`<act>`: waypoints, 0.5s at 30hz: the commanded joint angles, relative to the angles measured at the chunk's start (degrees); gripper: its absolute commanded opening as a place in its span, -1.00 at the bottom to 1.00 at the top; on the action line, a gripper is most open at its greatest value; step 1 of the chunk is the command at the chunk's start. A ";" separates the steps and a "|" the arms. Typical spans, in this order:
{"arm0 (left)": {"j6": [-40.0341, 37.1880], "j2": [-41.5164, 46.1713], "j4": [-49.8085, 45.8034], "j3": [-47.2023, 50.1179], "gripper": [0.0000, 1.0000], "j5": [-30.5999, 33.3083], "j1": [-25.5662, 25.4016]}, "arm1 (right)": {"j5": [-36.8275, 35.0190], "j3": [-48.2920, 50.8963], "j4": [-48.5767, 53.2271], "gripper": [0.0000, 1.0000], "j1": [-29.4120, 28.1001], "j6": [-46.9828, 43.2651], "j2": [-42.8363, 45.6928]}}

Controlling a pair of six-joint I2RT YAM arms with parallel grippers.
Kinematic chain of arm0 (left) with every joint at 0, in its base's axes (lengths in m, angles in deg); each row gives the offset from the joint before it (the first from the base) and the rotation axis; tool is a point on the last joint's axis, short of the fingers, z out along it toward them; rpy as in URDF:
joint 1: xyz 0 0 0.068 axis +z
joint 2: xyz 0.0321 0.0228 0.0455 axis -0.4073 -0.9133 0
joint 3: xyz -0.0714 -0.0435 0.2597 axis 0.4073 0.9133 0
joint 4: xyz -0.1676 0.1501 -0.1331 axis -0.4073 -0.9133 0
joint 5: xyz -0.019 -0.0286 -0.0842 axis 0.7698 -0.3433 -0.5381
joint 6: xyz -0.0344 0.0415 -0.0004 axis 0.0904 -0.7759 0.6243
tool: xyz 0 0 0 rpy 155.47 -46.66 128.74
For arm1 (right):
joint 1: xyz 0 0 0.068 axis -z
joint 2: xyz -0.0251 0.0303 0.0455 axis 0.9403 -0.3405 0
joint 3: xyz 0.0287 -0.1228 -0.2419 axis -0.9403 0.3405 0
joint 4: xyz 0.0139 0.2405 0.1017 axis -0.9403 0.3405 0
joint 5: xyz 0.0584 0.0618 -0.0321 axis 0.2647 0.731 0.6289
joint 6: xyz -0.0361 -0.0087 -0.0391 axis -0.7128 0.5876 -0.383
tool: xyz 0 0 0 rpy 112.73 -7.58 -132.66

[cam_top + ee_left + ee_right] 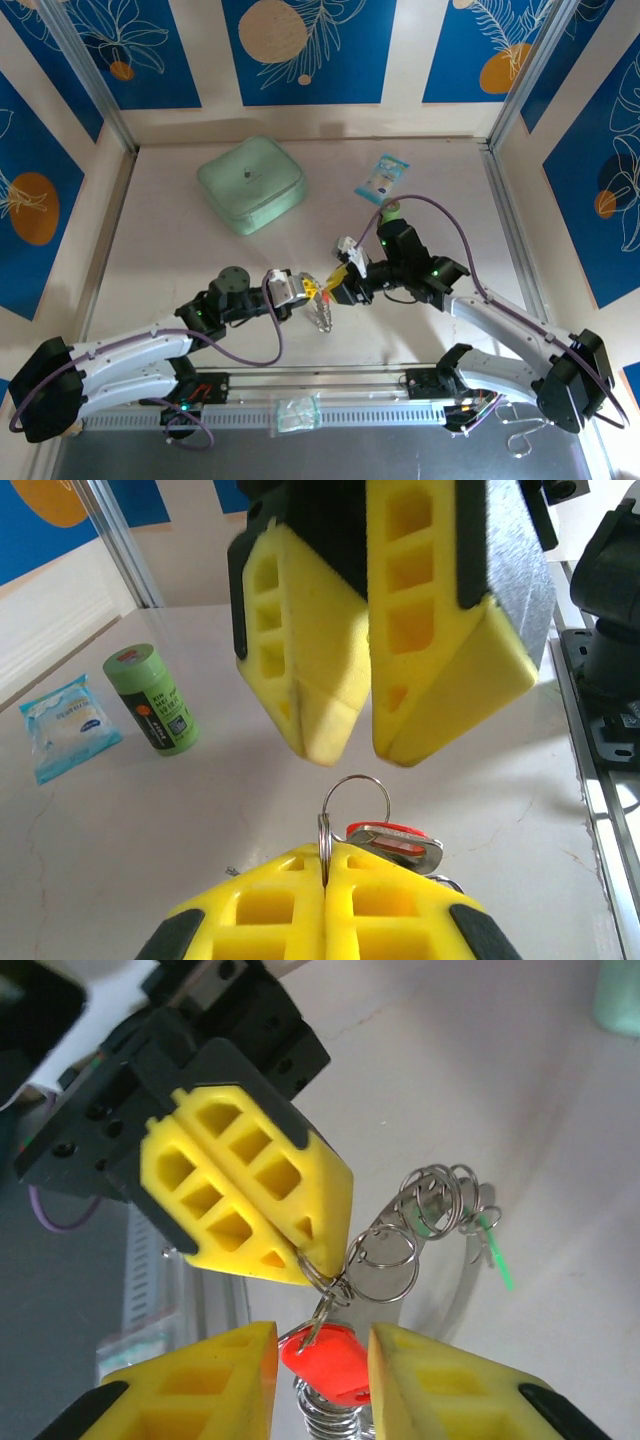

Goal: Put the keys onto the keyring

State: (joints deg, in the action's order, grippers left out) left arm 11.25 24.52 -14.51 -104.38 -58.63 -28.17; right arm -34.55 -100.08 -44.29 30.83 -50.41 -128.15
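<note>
two robot arms meet tip to tip over the middle of a pale, faintly veined tabletop (180, 250). each hand has two chunky, wedge-shaped yellow fingers moulded with square hollows and set in black housings.

the left hand (325, 865) is closed tight. its fingertips press flat together and pinch a small split ring (323, 832) of thin silvery wire, seen edge-on. the red key (385, 833) hangs linked to that ring, just beside the fingertips. it has a glossy, rounded red plastic head on a flat silvery metal piece.

the right hand (322, 1345) has its fingers parted and grips nothing. from its own wrist camera the red head sits in the gap between them (whether it brushes either finger i cannot tell). from the left wrist camera the key lies just short of the right fingertips.

the keyring (463, 1290), a thin pale hoop, curves down just beside both hands and, from above, dangles below where they meet. a cluster of small silvery wire coils (440, 1192) bunches along its upper part. the green key (497, 1250) shows as a thin bright sliver next to them.

at the far side of the tabletop, well apart from the hands, sit a soft mint-green square pouch (250, 185) with rounded corners, a crinkly blue-and-white packet (382, 178) and a small upright green cylinder (152, 700).
</note>
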 commanded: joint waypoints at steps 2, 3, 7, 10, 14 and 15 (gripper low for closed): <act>0.37 1.31 3.94 0.31 -1.00 -0.27 -0.53 | 4.73 -1.92 0.71 -0.39 1.30 11.57 -1.17; 0.34 1.23 4.06 0.33 -1.00 -0.27 -0.53 | 4.74 -1.91 0.80 -0.38 1.30 12.57 -1.23; 0.27 0.82 4.49 0.40 -1.00 -0.36 -0.53 | 5.86 -1.21 -0.76 -0.38 1.39 15.03 -0.82; 0.16 0.67 4.69 0.40 -1.00 -0.36 -0.53 | 5.97 -1.06 -1.19 -0.44 1.43 15.55 -0.69; 0.12 0.62 4.95 0.31 -1.00 -0.45 -0.54 | 5.97 -1.21 -1.02 -0.52 1.50 15.21 -1.25; 0.11 0.62 4.95 0.35 -1.00 -0.45 -0.53 | 6.04 -1.34 -0.93 -0.54 1.51 15.15 -1.43</act>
State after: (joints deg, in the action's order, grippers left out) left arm 11.23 24.52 -13.16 -104.25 -58.65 -28.17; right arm -30.33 -100.13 -45.20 31.99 -36.25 -129.52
